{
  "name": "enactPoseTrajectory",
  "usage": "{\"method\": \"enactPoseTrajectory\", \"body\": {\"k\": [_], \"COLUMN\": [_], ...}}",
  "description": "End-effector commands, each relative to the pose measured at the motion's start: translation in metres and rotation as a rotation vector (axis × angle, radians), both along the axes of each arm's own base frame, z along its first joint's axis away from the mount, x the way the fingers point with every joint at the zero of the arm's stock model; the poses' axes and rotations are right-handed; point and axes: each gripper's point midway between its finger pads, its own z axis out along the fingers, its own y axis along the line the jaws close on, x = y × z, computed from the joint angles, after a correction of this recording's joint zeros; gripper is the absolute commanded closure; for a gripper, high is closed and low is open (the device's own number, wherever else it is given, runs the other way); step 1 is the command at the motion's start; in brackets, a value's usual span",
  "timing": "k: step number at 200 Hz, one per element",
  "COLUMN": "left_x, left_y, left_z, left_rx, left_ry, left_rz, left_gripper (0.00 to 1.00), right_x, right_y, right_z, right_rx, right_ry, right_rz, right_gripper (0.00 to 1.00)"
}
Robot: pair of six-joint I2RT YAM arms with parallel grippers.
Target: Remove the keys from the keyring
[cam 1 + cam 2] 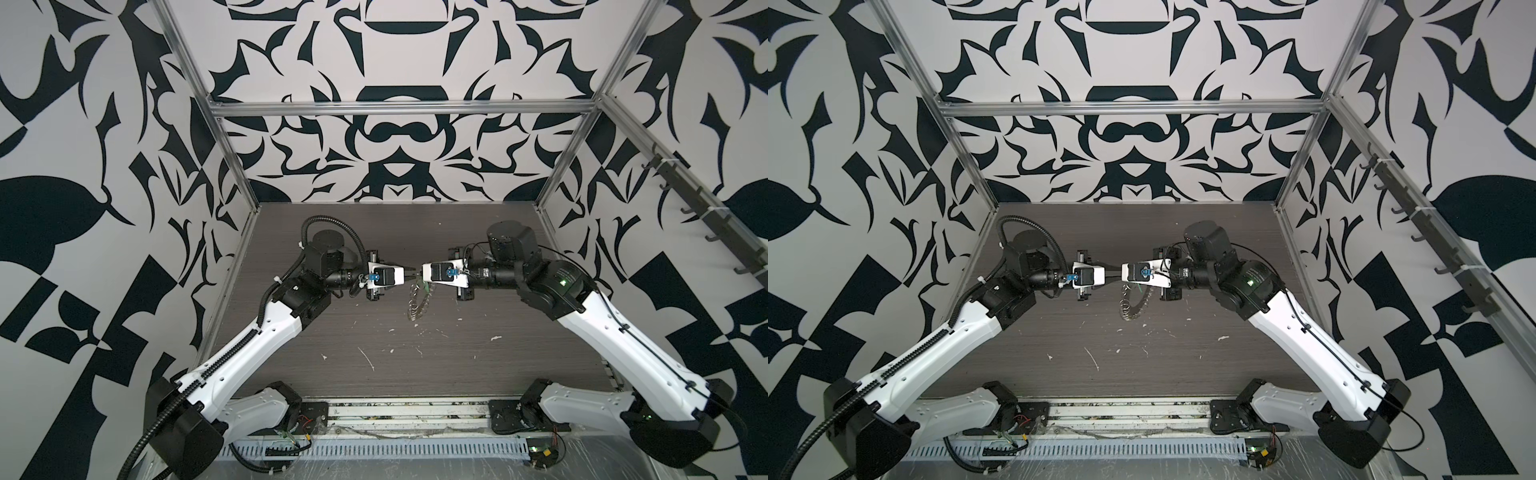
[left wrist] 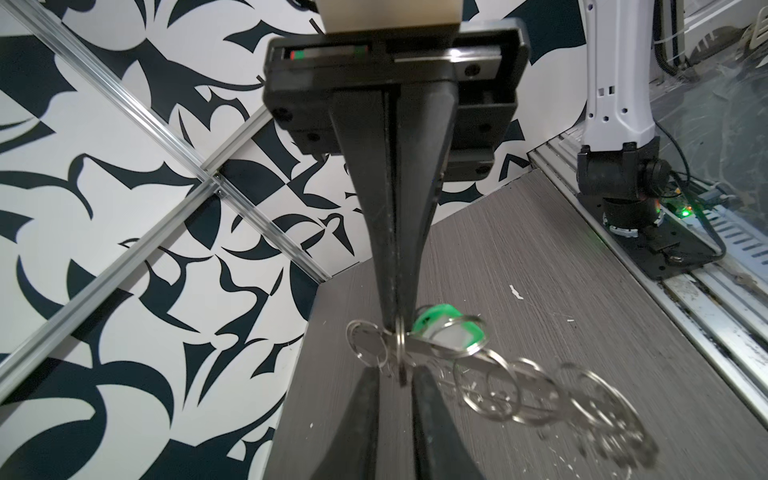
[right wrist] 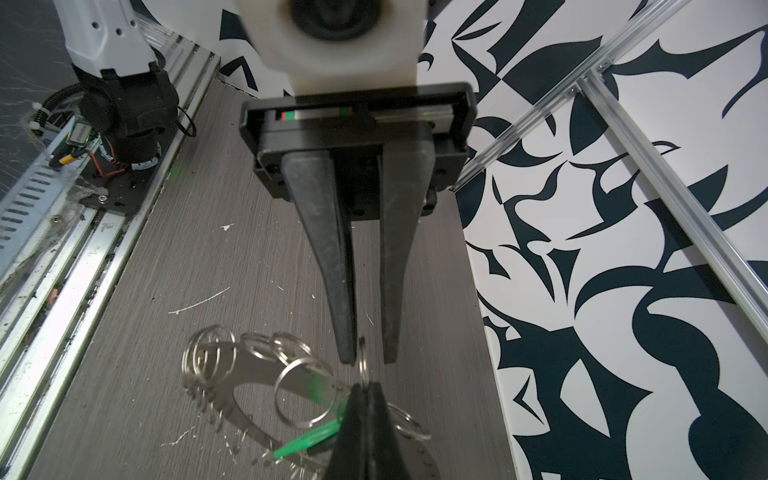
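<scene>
Right gripper (image 2: 392, 328) is pinched together on a small loop (image 3: 363, 365) at the rim of the keyring (image 3: 257, 368); the left gripper (image 3: 368, 358) faces it tip to tip, fingers slightly apart, that same loop standing between them without a clear grip. The keyring hangs tilted beneath the two grippers near the middle of the table (image 1: 457, 365); whether its low edge touches the wood, I cannot tell. The key with the green tag (image 2: 426, 322) sits among the loops, right by the pinch point and on the ring. The table is dark grey wood grain, flecked with white scratches; bold black-and-white patterned walls (image 1: 399, 158) all around, an aluminium frame (image 1: 399, 109) across the back, a rack of dark hooks (image 1: 706, 224) on the right wall.
</scene>
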Motion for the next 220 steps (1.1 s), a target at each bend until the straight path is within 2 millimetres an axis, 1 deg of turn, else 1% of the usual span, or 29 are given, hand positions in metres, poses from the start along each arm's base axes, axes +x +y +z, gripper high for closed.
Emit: {"method": "enactPoseTrajectory", "body": {"k": [1, 67, 99, 112, 133, 148, 155, 160, 169, 181, 202, 220], "left_x": [0.002, 0.004, 0.005, 0.006, 0.008, 0.007, 0.006, 0.006, 0.005, 0.004, 0.004, 0.004], "left_y": [-0.002, -0.003, -0.003, -0.003, -0.003, -0.002, -0.002, -0.002, -0.001, -0.001, -0.002, -0.002], "left_z": [0.015, 0.021, 0.018, 0.018, 0.016, 0.017, 0.019, 0.019, 0.022, 0.024, 0.026, 0.027], "left_rx": [-0.023, -0.038, -0.025, -0.019, -0.01, -0.009, -0.016, -0.022, -0.035, -0.042, -0.049, -0.068], "left_ry": [-0.003, 0.023, 0.034, 0.037, 0.041, 0.041, 0.042, 0.045, 0.039, 0.043, 0.053, 0.055], "left_rz": [0.002, 0.011, 0.015, 0.017, 0.031, 0.032, 0.031, 0.03, 0.031, 0.027, 0.022, 0.019], "left_gripper": [0.82, 0.81, 0.93, 1.0, 1.0, 1.0, 1.0, 1.0, 1.0, 1.0, 1.0, 1.0], "right_x": [-0.001, 0.0, 0.0, 0.0, 0.001, 0.003, 0.006, 0.008, 0.01, 0.009, 0.008, 0.008], "right_y": [0.003, 0.004, 0.004, 0.004, 0.003, 0.002, 0.0, -0.003, -0.008, -0.015, -0.025, -0.03], "right_z": [0.031, 0.031, 0.031, 0.031, 0.029, 0.036, 0.039, 0.039, 0.041, 0.044, 0.043, 0.038], "right_rx": [0.069, 0.066, 0.069, 0.067, 0.06, 0.087, 0.098, 0.101, 0.116, 0.144, 0.175, 0.21], "right_ry": [-0.069, -0.067, -0.068, -0.068, -0.061, -0.054, -0.056, -0.062, -0.079, -0.092, -0.07, -0.038], "right_rz": [0.02, 0.016, 0.018, 0.018, 0.011, -0.02, -0.046, -0.067, -0.102, -0.134, -0.181, -0.215], "right_gripper": [1.0, 1.0, 1.0, 1.0, 1.0, 1.0, 0.85, 0.77, 0.69, 0.65, 0.64, 0.64]}}
